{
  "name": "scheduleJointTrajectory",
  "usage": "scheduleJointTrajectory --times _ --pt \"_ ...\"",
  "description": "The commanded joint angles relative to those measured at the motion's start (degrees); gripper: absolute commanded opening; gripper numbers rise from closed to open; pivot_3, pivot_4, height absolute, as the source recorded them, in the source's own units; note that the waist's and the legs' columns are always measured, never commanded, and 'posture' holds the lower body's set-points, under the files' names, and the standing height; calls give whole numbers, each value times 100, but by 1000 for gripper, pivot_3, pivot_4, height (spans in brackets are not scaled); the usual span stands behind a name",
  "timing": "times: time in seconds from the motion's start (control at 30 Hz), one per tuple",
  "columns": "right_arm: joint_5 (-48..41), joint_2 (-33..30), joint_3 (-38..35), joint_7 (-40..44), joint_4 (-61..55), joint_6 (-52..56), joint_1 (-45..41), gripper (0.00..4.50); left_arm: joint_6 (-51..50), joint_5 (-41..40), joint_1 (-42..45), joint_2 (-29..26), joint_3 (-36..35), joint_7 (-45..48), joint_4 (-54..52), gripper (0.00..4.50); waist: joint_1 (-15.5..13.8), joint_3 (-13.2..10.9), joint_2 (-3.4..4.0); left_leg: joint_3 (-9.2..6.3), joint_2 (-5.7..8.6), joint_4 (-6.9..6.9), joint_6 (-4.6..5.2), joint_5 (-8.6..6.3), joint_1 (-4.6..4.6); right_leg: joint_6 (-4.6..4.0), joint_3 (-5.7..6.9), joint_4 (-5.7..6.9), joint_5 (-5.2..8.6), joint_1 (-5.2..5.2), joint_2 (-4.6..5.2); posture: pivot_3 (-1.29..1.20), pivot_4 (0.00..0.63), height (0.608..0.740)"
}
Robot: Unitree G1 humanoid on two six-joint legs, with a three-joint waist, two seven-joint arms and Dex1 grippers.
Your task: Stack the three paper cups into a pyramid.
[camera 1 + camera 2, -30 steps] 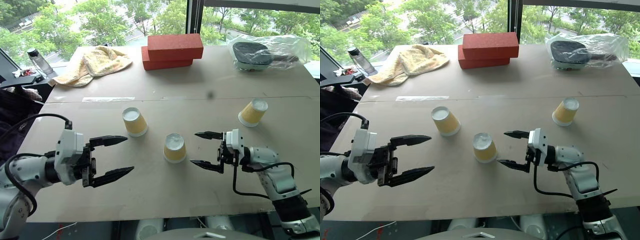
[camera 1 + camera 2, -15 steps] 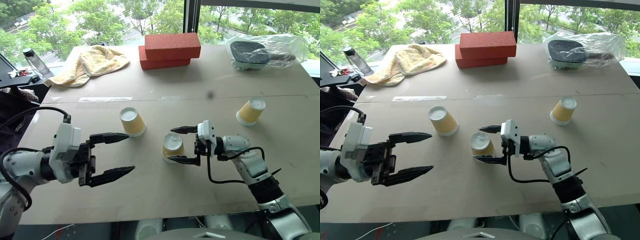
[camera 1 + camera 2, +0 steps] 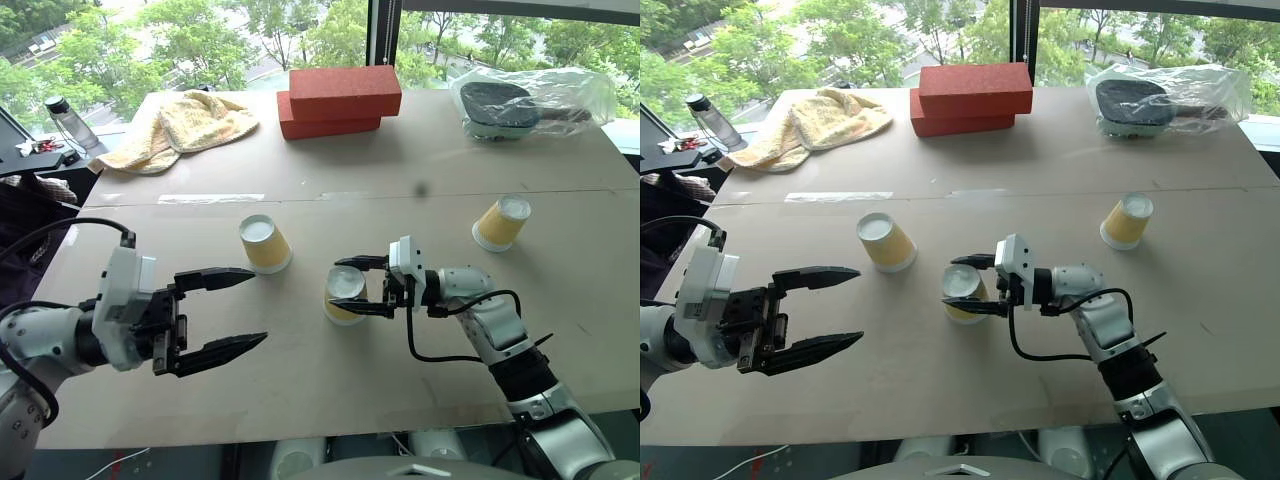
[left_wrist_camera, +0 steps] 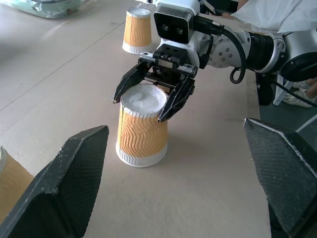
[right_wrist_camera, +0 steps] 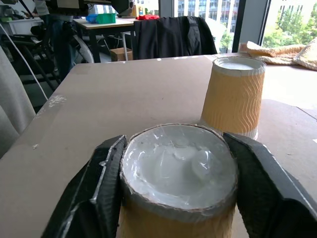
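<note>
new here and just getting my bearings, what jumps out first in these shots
The right gripper is clamped on the top of the middle paper cup, upside down mid-table. The left gripper hangs wide open beside it, near the left cup. The third cup sits off right, with two stacked red bricks behind.

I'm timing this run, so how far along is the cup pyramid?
Nothing is stacked yet: all three cups stand upside down and apart on the table. In hand: the right claw is shut on the middle cup. Left: set it beside the left cup, then put the far right cup on top. The left claw is open.
</note>
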State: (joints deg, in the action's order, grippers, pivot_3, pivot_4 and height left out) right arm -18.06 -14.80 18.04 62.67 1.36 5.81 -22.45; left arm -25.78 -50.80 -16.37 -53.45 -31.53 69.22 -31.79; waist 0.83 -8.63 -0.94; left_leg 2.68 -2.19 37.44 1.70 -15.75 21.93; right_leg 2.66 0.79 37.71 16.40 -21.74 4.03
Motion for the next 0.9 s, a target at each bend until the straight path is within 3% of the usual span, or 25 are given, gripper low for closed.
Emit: scheduleJointTrajectory --times 0.03,0.53,0.6,0.7,0.9 --pt "-51 14 -23 -9 -164 -19 9 2186 -23 -156 59 -31 -208 90 -124 4500 0 0 0 0 0 0 0 0 0 0 0 0 0 0 0 0 150 730" --pt "-218 -409 -897 -239 300 96 -287 2186 -223 -281 906 -74 443 113 -173 4500 14 -2 0 1 0 0 -1 1 -1 0 -2 2 0 0 -4 0 150 730" --pt "-213 -354 -954 -288 411 34 -350 3269 -211 -246 991 -76 514 144 -110 4500 14 -2 0 0 -3 -1 -1 1 0 1 -1 3 0 -2 -8 0 150 730" --pt "-227 -274 -1017 -413 458 -10 -405 4386 -192 -189 1061 -71 581 205 -33 4500 10 -3 0 2 -3 0 -2 1 0 1 -2 7 0 -3 -8 0 150 730" --pt "-388 -419 -1194 -413 -69 32 -172 4453 -159 -155 1177 -18 698 259 11 4500 -8 -5 1 1 -1 0 -3 2 4 1 -1 4 0 -4 -7 0 150 730"
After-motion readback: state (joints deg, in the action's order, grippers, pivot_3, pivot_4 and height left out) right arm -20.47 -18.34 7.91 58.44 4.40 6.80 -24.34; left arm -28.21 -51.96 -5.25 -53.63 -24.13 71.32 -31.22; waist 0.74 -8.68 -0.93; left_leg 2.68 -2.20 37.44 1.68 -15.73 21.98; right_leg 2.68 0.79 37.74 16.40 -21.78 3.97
